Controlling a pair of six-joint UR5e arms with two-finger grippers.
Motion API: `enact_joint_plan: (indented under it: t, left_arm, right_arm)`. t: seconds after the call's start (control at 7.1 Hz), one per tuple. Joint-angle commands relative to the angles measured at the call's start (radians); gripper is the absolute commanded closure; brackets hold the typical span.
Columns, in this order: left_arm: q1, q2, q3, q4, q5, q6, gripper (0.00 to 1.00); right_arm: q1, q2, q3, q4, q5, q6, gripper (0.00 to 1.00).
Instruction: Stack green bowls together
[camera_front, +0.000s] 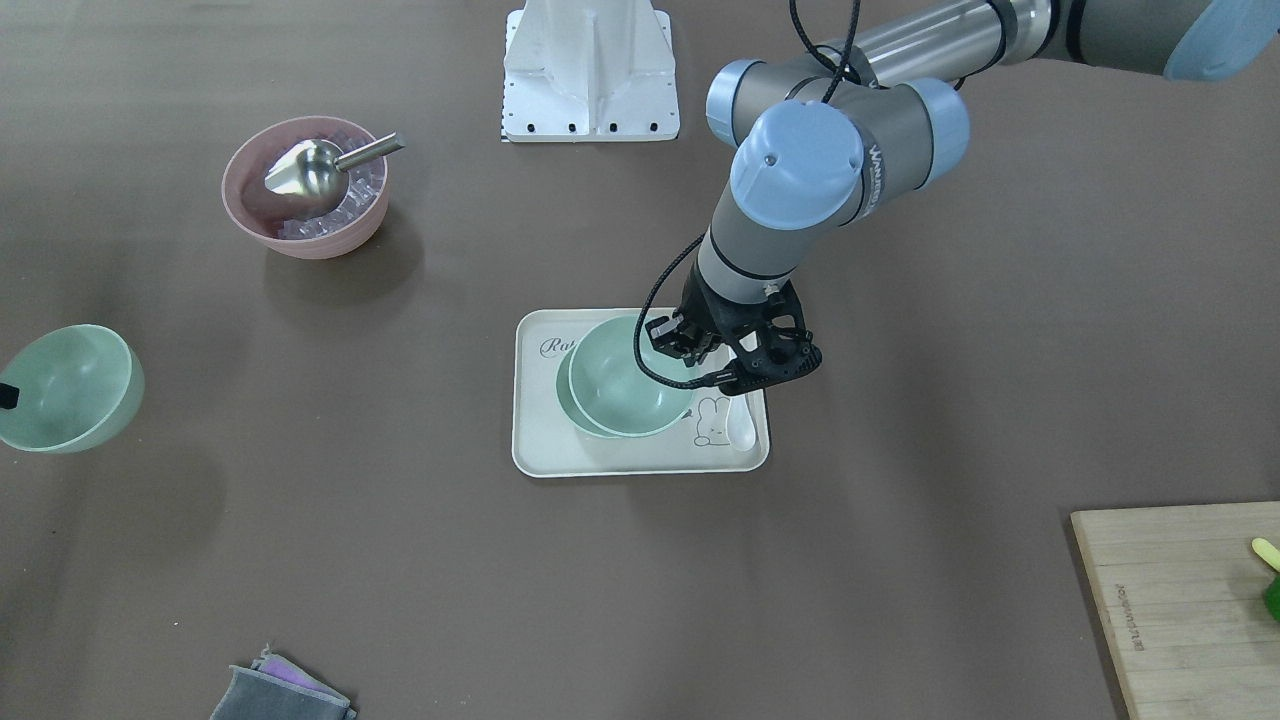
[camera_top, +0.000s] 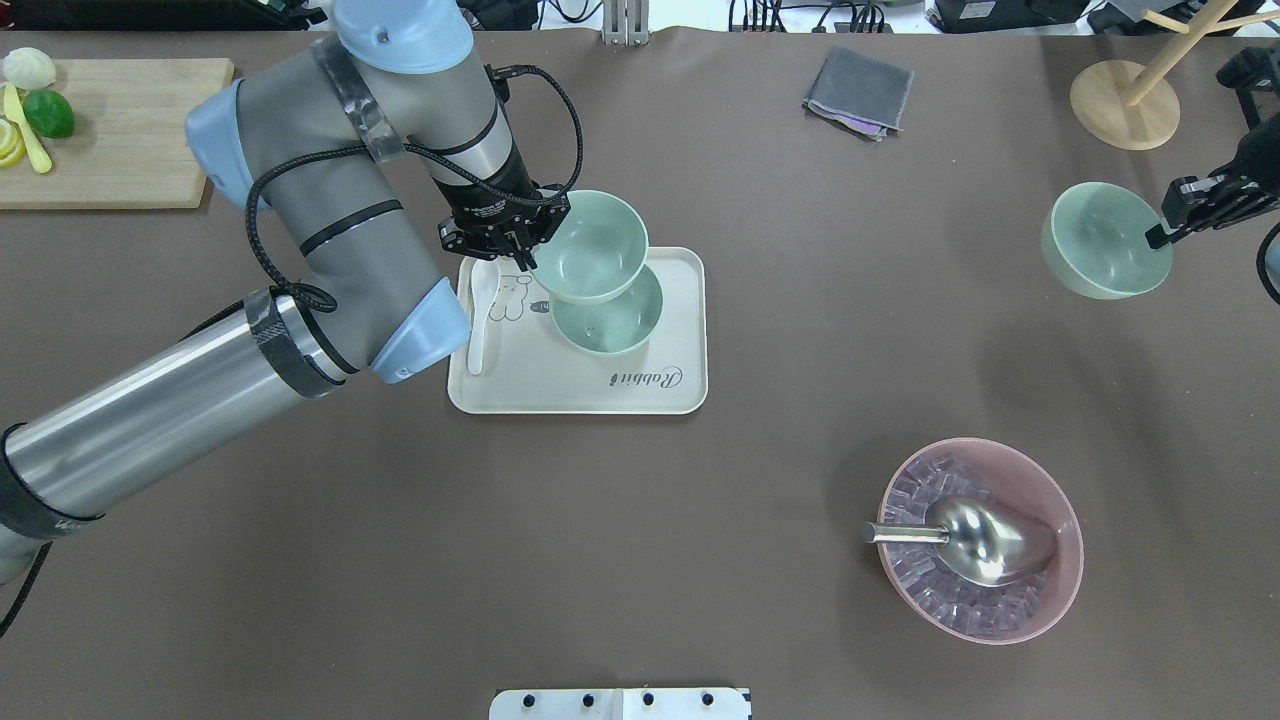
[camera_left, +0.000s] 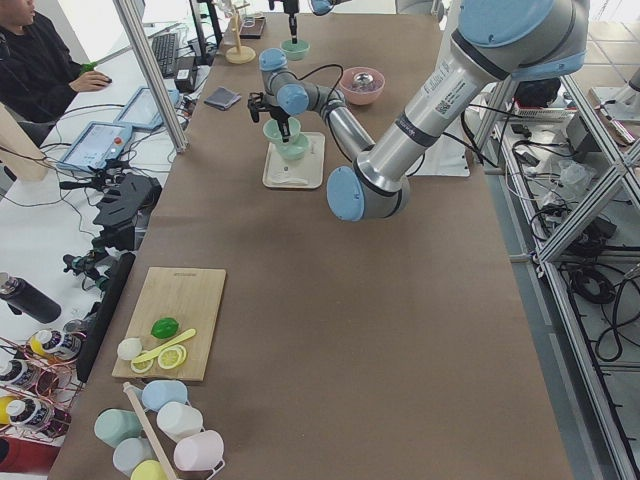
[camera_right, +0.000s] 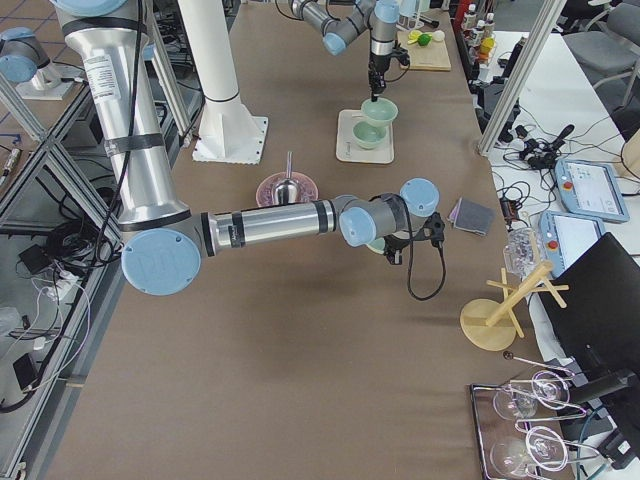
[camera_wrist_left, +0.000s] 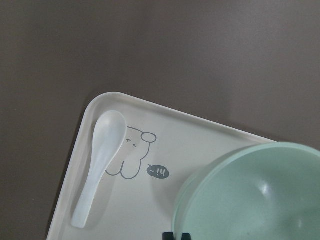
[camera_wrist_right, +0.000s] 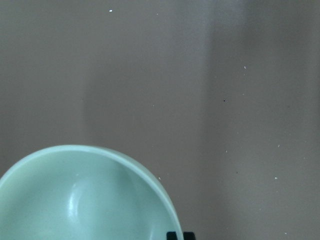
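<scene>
My left gripper (camera_top: 525, 255) is shut on the rim of a green bowl (camera_top: 595, 250) and holds it tilted just above a second green bowl (camera_top: 615, 320). That second bowl sits on the cream tray (camera_top: 590, 395). In the front view the held bowl (camera_front: 630, 375) nearly covers the lower one (camera_front: 565, 400). My right gripper (camera_top: 1160, 235) is shut on the rim of the third green bowl (camera_top: 1100, 245) and holds it off the table at the far right. This bowl also shows in the right wrist view (camera_wrist_right: 85, 195).
A white spoon (camera_top: 480, 320) lies on the tray's left side. A pink bowl (camera_top: 1060, 590) with ice and a metal scoop stands at the near right. A grey cloth (camera_top: 858, 92), a wooden stand (camera_top: 1125, 105) and a cutting board (camera_top: 110, 130) line the far edge.
</scene>
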Motion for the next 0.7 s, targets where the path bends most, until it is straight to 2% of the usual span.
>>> enact_joint_plan:
  t: [0.0, 0.56]
  left_arm:
    - [0.035, -0.004, 0.016, -0.012, 0.002, -0.027, 1.00]
    - [0.059, -0.001, 0.027, -0.015, 0.031, -0.027, 1.00]
  right_arm:
    - [0.001, 0.004, 0.000, 0.000, 0.000, 0.000, 1.00]
    - [0.000, 0.006, 0.000, 0.000, -0.009, 0.005, 1.00]
